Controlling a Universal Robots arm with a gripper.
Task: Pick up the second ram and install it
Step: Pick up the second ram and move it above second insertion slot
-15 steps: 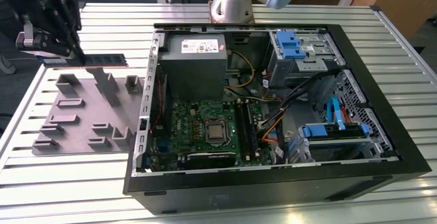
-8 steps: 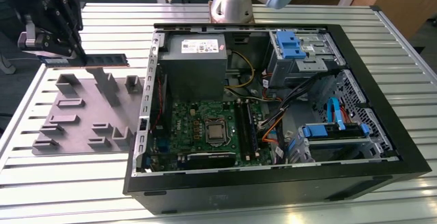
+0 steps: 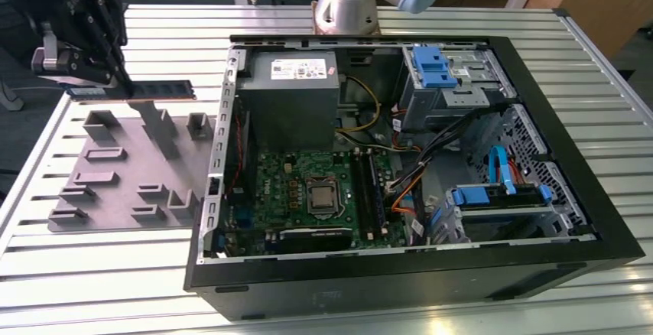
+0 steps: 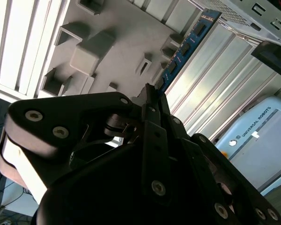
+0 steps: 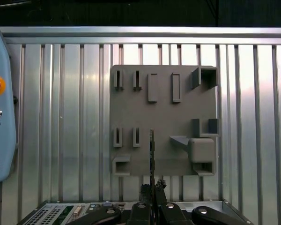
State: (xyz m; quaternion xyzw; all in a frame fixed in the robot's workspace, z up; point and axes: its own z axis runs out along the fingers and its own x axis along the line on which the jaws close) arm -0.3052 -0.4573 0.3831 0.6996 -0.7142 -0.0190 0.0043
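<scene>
second ram (image 3: 164, 89): thin blue-green stick with dark chips, level above the grey fixture tray (image 3: 112, 197), beside the PC case (image 3: 602, 220). gripper (image 3: 118, 90) jaws look clamped on its middle, though the contact is partly hidden.

Under the tool (image 3: 122, 92), upright blocks (image 3: 158, 127) of the grey holder plate (image 3: 122, 180) rise close. Ahead of the second ram (image 3: 168, 89) clamped in it stands the computer case wall (image 3: 228, 98); open ribbed surface (image 3: 173, 33) lies beyond the plate.
</scene>
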